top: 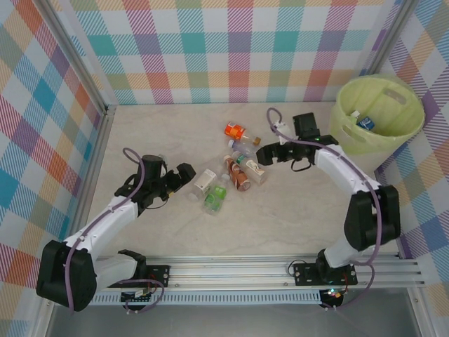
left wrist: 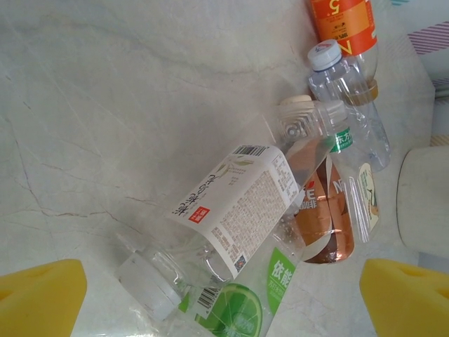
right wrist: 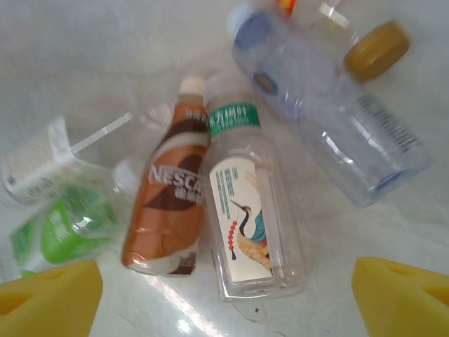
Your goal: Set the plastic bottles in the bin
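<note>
— Asking about the bottles (top: 237, 168): lying where?

— Lying on their sides in a loose heap about the middle of the table (top: 161, 126). Starting nearest the far edge with the orange bottle (top: 236, 130), then the clear bottle (top: 243, 146). Continuing toward the near edge with the brown bottle (top: 243, 181) and the crane bottle (top: 257, 173), touching side by side. Ending on the left with the white bottle (top: 205, 181), lying against the green bottle (top: 215, 201).

— And looking at the bin (top: 393, 133)?

— Standing at the far right corner, well apart from the heap. Holding one blue bottle (top: 365, 123) inside.

— Grasping anything with the left gripper (top: 186, 174)?

— Grasping nothing. Hanging released, yellow pads (left wrist: 38, 295) spread wide, just beside the white bottle on its left. Showing the white and green bottles between the pads in the left wrist view.

— Grasping anything with the right gripper (top: 262, 156)?

— Also grasping nothing. Hanging released just beside the crane bottle on its far side, near the clear bottle. Framing the brown and crane bottles between its own wide-spread pads (right wrist: 403, 295) in the right wrist view, with neither pad touching them.
</note>
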Motion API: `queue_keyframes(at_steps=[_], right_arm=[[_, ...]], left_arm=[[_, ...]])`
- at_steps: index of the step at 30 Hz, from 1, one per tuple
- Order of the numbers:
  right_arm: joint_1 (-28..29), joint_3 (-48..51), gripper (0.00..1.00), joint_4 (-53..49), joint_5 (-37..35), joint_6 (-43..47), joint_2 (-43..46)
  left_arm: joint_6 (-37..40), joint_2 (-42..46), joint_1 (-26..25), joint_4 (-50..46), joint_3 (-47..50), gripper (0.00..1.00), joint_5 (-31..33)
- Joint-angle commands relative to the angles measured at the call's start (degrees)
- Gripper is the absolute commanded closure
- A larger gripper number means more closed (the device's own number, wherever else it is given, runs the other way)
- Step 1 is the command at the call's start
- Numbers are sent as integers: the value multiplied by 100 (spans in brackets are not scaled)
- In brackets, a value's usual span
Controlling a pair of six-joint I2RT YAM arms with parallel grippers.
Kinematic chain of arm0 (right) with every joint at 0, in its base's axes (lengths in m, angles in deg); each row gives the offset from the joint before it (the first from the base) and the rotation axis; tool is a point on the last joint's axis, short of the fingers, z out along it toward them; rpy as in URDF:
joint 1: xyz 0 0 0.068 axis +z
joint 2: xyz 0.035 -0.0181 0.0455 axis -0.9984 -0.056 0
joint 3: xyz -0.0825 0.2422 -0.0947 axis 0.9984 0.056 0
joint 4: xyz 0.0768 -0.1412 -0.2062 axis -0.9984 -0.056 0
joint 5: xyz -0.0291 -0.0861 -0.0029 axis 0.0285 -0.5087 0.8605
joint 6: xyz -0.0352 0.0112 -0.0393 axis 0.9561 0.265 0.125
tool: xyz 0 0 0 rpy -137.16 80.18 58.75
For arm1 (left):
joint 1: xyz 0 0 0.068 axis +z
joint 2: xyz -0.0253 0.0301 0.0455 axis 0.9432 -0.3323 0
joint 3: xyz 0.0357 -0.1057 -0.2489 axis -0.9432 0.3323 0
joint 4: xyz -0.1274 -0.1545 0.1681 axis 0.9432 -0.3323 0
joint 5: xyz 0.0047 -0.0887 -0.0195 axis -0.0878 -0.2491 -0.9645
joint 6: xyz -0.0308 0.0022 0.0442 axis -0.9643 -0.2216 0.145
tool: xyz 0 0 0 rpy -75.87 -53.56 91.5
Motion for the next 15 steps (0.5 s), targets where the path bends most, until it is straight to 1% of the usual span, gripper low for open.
queue_keyframes(at_steps=[1, 5, 7, 11, 15], right_arm=[[320, -284, 14, -357, -651, 215, -469], [554, -389, 18, -177, -1322, 202, -916], [598, -474, 19, -165, -1382, 214, -1098], [635, -625, 24, -160, -1518, 244, -1433], [695, -728, 23, -186, -1396, 338, -1677]], left_arm=[[-118, 54, 71, 349, 170, 0, 26], [-267, 251, 70, 748, 420, 0, 13], [-334, 350, 73, 956, 559, 0, 14], [-309, 513, 64, 824, 616, 0, 176], [-354, 572, 71, 915, 651, 0, 257]])
